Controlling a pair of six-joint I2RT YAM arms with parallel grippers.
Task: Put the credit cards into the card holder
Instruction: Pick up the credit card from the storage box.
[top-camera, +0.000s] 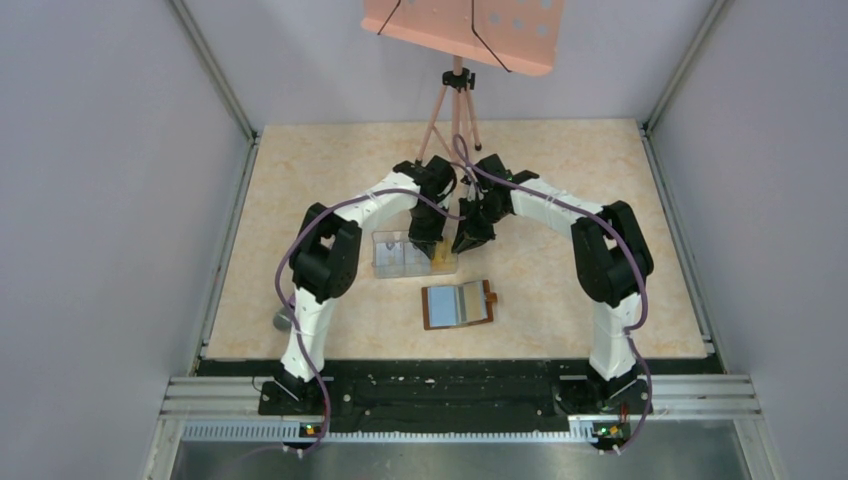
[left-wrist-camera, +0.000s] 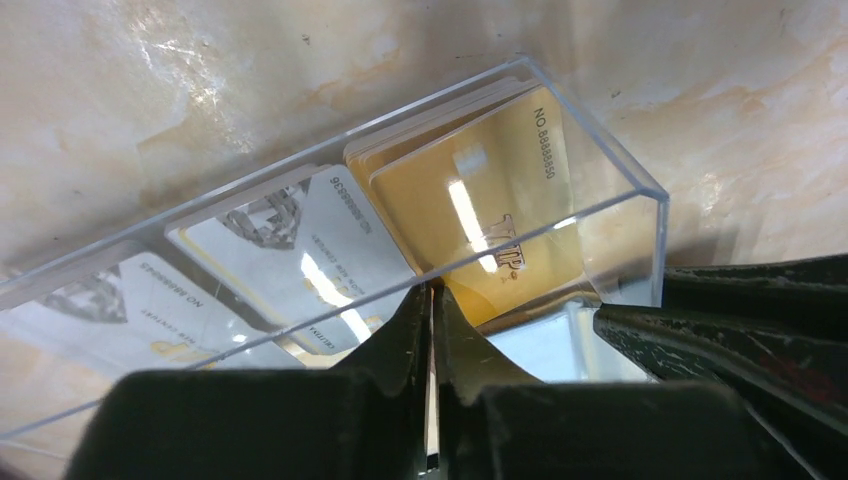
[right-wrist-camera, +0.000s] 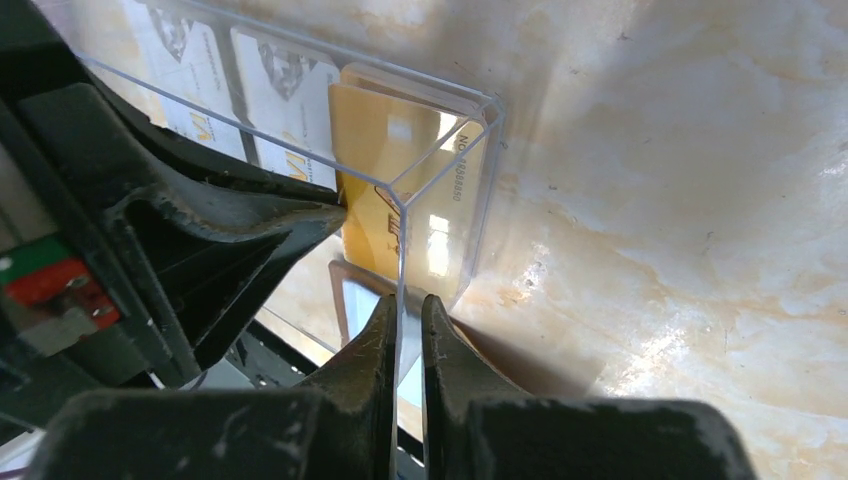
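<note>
A clear box (top-camera: 410, 255) with three compartments holds the credit cards. Gold ones (left-wrist-camera: 470, 210) (right-wrist-camera: 375, 170) lean in its right compartment, and pale ones (left-wrist-camera: 300, 250) (right-wrist-camera: 290, 100) fill the other two. My left gripper (left-wrist-camera: 432, 295) (top-camera: 428, 240) is shut, with a thin pale sliver between its jaws. It sits where the divider beside the gold cards meets the near rim. My right gripper (right-wrist-camera: 405, 300) (top-camera: 470, 238) is shut on the box's right end wall (right-wrist-camera: 480, 130). The brown card holder (top-camera: 458, 305) lies open just in front of the box, its rim (right-wrist-camera: 345, 290) showing below it.
A tripod (top-camera: 457, 100) carrying a pink board stands at the back middle of the table. A small grey object (top-camera: 283, 320) lies by the left arm's base. Grey walls close in both sides, and a black rail (top-camera: 450, 385) runs along the near edge.
</note>
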